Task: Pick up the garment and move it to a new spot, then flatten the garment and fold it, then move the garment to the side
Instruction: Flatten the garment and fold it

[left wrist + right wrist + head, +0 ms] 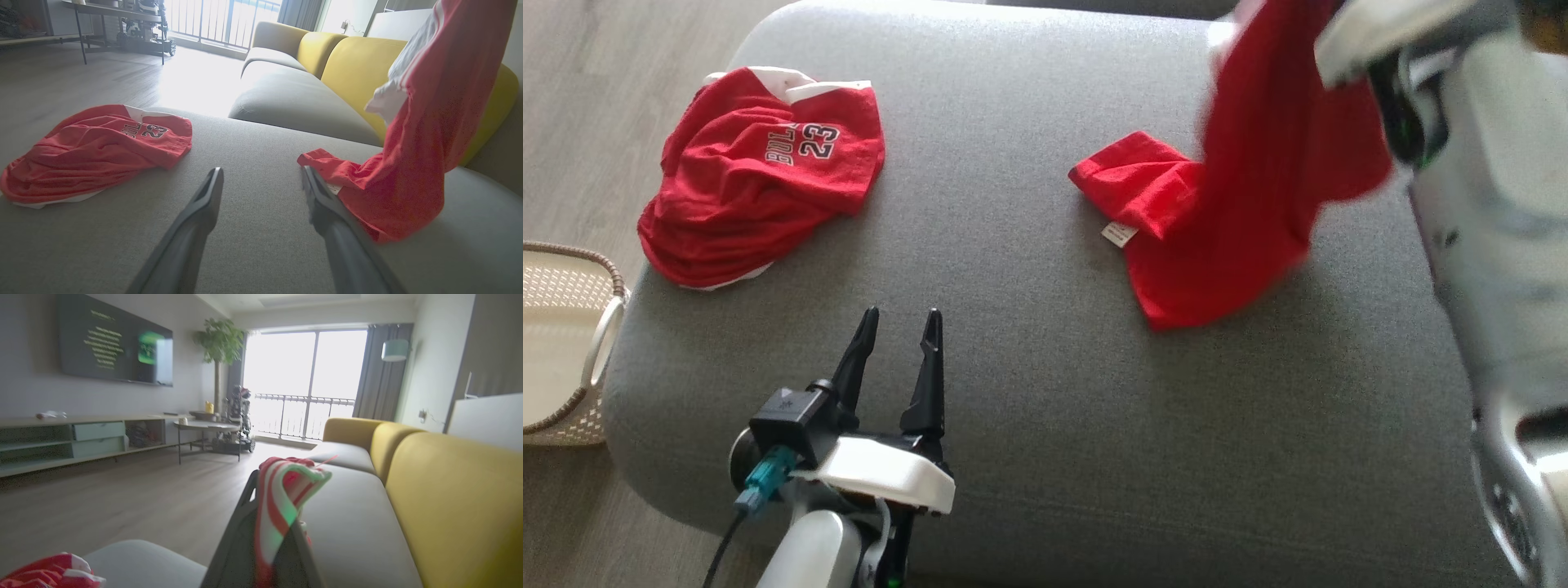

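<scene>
R fingers (242,526) pinch the floppy red cloth garment (1241,204) up off the grey sofa cushion (1029,367) to move it; L fingers (925,384) wait open, empty.

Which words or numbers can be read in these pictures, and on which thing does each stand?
"23": on the crumpled red jersey with white trim.
"BUL": letters beside it, the rest lost in folds.
small white tag on the hanging red garment: too small to read.
Lines on the dark wall screen: too blurred.
</scene>
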